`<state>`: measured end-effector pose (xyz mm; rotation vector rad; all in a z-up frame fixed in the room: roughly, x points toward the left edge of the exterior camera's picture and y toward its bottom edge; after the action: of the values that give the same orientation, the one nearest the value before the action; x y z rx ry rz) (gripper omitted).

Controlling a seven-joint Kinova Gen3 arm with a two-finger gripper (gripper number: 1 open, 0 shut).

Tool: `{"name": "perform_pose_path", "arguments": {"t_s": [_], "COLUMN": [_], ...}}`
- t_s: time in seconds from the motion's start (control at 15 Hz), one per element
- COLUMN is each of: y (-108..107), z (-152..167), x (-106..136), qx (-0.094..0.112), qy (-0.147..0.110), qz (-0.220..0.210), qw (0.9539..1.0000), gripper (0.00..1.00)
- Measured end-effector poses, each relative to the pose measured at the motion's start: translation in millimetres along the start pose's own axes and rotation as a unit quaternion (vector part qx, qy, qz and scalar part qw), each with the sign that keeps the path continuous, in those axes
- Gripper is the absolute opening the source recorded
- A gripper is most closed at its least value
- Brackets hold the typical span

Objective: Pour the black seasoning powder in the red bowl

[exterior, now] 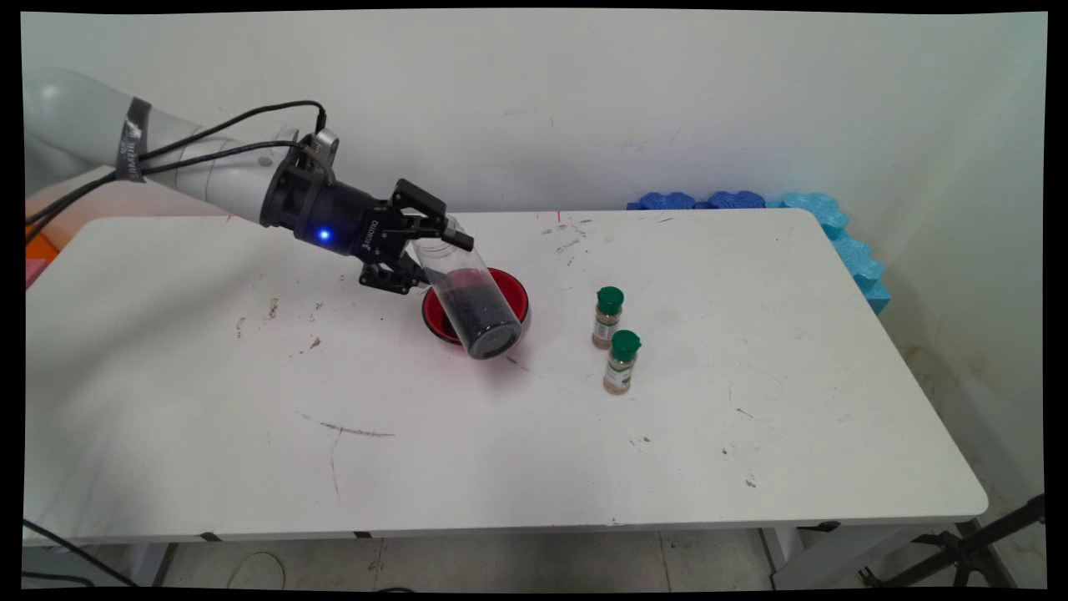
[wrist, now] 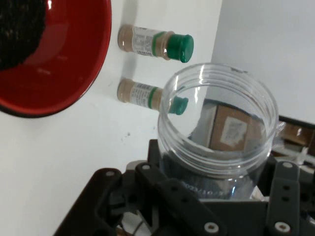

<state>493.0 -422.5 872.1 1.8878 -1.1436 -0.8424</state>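
Clear plastic jar (exterior: pixel 467 300), dark grains in its lower end, sits pinched near its open mouth in the black end effector (exterior: pixel 425 242), left of centre in the main view; it tilts in front of the red bowl (exterior: pixel 509 292) on the white surface (exterior: pixel 751 401); my judgement: keep the pinch firm and tilt slowly; two green-capped spice bottles (exterior: pixel 607 317) stand right of the bowl, close together.
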Motion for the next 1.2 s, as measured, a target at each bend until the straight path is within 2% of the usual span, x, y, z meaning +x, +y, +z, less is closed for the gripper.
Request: {"name": "perform_pose_path", "arguments": {"t_s": [0.27, 0.67, 1.2], "y": [-2.8, -6.8, -12.7], "z": [0.2, -0.8, 3.1], "x": [0.9, 3.4, 5.9], "qx": [-0.011, -0.024, -0.043], "qy": [0.002, 0.004, -0.003], "qz": [-0.072, -0.150, -0.234], "qw": [0.9973, 0.9884, 0.9714], "gripper": [0.00, 0.00, 0.00]}}
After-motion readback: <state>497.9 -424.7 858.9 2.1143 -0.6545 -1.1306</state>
